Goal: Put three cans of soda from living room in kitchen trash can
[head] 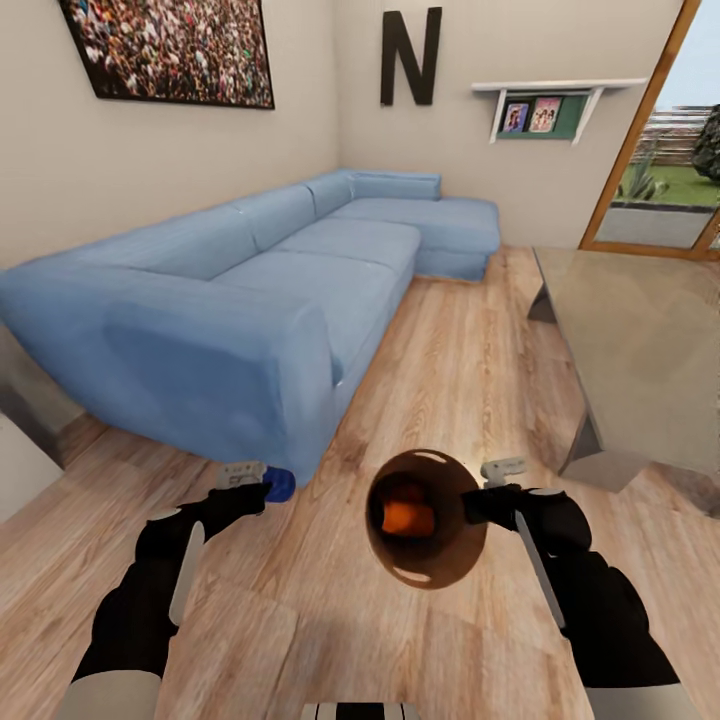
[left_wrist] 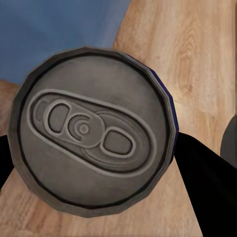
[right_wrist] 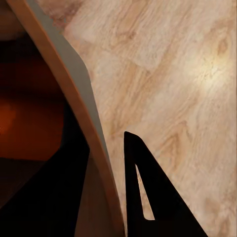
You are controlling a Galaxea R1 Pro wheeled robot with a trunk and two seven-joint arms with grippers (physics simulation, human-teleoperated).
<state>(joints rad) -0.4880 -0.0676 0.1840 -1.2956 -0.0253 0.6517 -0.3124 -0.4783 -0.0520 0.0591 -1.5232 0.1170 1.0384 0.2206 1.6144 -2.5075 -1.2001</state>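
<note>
Arms forward: left gripper (head: 262,487) clamped on blue can (left_wrist: 91,131); right gripper (head: 478,497) pinching copper bin's rim (right_wrist: 79,103), orange can (head: 408,516) inside.

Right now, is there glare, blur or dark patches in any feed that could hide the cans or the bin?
Head view: evenly lit, the bin interior dark, an orange can glowing inside, sheen on the glass table. Left wrist view: the blue can top sharp, sofa behind soft. Right wrist view: the bin rim sharp, a bright spot on the floor, fingers pure black.
</note>
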